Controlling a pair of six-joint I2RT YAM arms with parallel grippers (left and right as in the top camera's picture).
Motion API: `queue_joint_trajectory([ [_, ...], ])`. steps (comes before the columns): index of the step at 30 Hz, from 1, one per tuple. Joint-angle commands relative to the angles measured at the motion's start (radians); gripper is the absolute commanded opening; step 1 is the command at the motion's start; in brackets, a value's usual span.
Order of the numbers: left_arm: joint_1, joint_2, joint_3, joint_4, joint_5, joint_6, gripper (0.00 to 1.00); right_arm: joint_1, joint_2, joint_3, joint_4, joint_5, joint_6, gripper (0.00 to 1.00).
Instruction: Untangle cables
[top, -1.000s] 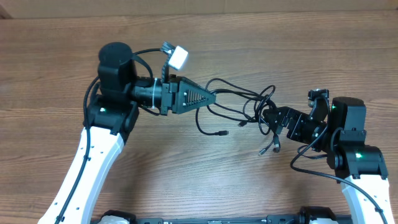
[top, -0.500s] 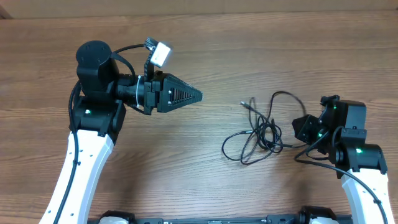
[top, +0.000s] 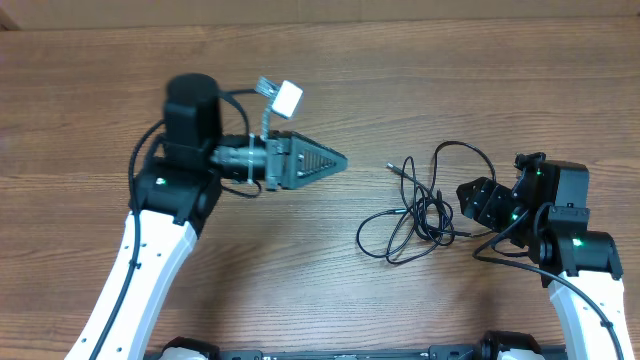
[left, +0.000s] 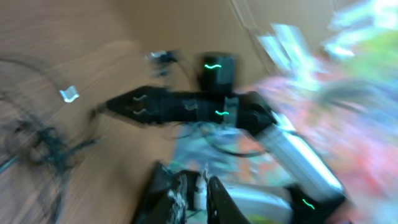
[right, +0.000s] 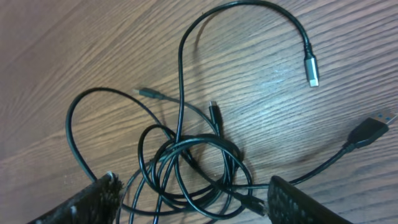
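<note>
Your table (top: 420, 90) reads as brown wood grain, smooth, with a low sheen. The cables (right: 180, 93) look like matt black rubbery plastic, and one plug tip (right: 311, 67) is shiny silver metal. Left gripper (top: 342, 158) is matt black plastic, ribbed on the side. Right gripper (right: 193, 186) is black too, with rough-looking finger edges. The arm shell (top: 150, 250) is glossy white plastic.

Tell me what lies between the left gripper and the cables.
Only bare wooden table. In the overhead view, nothing sits between the left gripper and the cables.
</note>
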Motion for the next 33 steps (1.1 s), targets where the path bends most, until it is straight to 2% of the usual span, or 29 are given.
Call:
queue_joint_trajectory([
  [1,-0.079,-0.015,0.013,-0.141,-0.493,0.163,0.11,-0.002,-0.008,-0.003,0.005,-0.014,-0.001,0.76],
  [3,-0.137,-0.014,0.013,-0.221,-0.676,0.206,0.11,-0.002,-0.008,-0.003,0.007,-0.014,-0.001,0.79],
  [5,-0.209,-0.009,0.013,-0.260,-0.792,0.239,0.13,-0.002,-0.008,-0.003,0.012,-0.014,0.000,0.84],
  [9,-0.348,0.034,0.013,-0.263,-0.894,0.261,0.23,-0.002,-0.008,-0.003,0.021,-0.022,0.037,0.93],
  [11,-0.401,0.071,0.013,-0.263,-0.935,0.256,0.27,-0.002,-0.008,-0.003,0.023,-0.021,0.080,1.00],
  [12,-0.424,0.095,0.013,-0.262,-0.945,0.241,0.29,-0.002,-0.008,-0.003,0.024,-0.021,0.102,1.00],
  [14,-0.465,0.154,0.013,-0.254,-0.946,0.210,0.34,-0.002,-0.008,-0.003,0.024,-0.021,0.141,1.00],
  [20,-0.528,0.310,0.013,-0.208,-0.916,0.208,0.37,-0.002,-0.008,-0.003,0.023,-0.010,0.234,1.00],
  [25,-0.558,0.397,0.013,-0.123,-0.822,0.208,0.42,-0.002,-0.008,-0.003,0.023,-0.005,0.236,1.00],
  [28,-0.579,0.448,0.013,-0.067,-0.832,0.208,0.47,-0.002,-0.008,-0.003,0.024,-0.005,0.236,1.00],
  [33,-0.592,0.542,0.013,0.046,-0.819,0.154,0.48,-0.002,-0.008,-0.003,0.024,-0.005,0.236,1.00],
])
